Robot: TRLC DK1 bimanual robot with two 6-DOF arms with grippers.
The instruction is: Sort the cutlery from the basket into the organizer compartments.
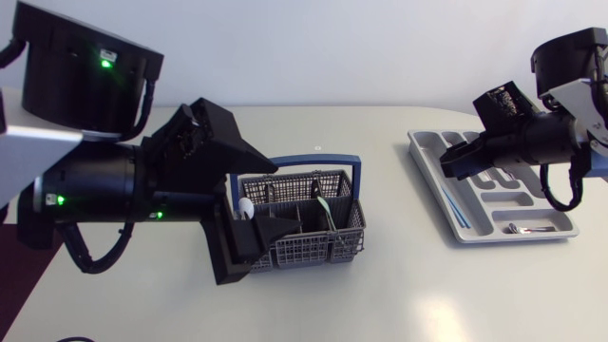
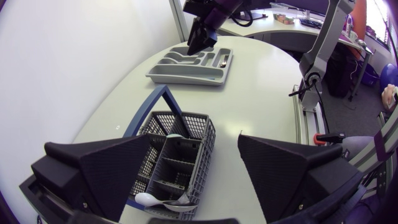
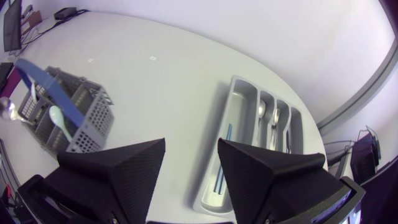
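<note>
Grey basket (image 1: 323,180) part-hidden under left gripper (image 2: 194,149), spread apart | right gripper (image 3: 191,146) apart, hiding part of organizer (image 1: 513,197)

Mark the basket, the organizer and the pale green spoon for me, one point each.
basket (image 1: 323,249): head view, on its front mesh wall.
organizer (image 3: 242,102): right wrist view, on the bare floor of its long compartment.
pale green spoon (image 3: 58,117): right wrist view, on its bowl, sticking up out of the basket.

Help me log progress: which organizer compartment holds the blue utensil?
The long outer compartment on the organizer's side facing the basket; the blue utensil lies along it. Nothing blue shows elsewhere in it.
</note>
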